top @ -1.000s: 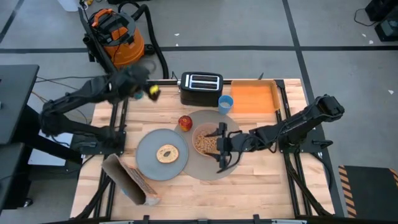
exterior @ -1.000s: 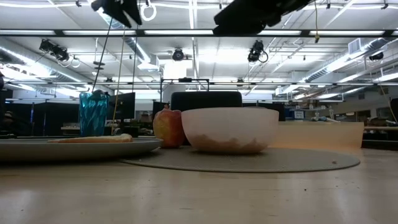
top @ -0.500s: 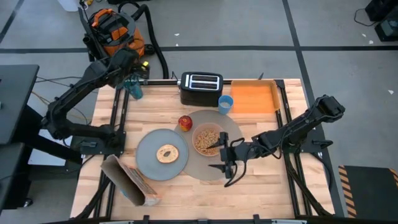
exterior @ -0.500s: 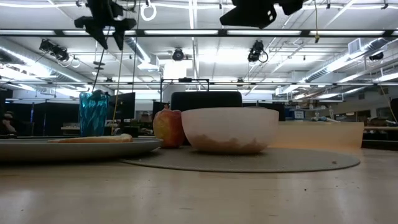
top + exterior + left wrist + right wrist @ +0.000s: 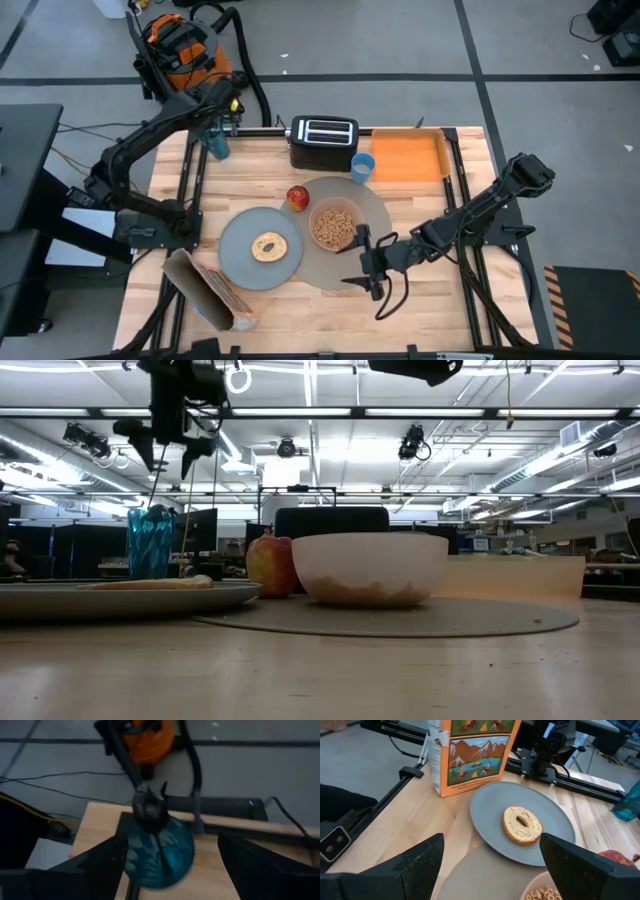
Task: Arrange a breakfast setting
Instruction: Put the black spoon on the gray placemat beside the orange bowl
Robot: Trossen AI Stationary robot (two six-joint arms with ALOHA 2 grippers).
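L hand (image 5: 214, 125) is up at the far-left corner of the surface (image 5: 420, 290), fingers spread wide w/ nothing between them, hovering over a teal glass cup (image 5: 159, 851) that has a dark utensil (image 5: 150, 810) standing in it. R hand (image 5: 366, 268) sits over the near edge of the grey mat (image 5: 372, 215), fingers wide apart, empty.

Pink bowl (image 5: 335, 225) w/ cereal rests on the mat. Red apple (image 5: 298, 197) is just beside the bowl, at the mat's far-left rim. Small blue cup (image 5: 362, 166) stands at the mat's far edge, near the black toaster (image 5: 323, 141) and the orange tray (image 5: 408, 157). Grey-blue plate (image 5: 240, 255) lies left of the mat, edges touching or overlapping, can't tell which, w/ the bagel (image 5: 270, 246) on its middle. A cereal box (image 5: 474, 752) stands at the near-left corner, near the plate. Spoon not visible.
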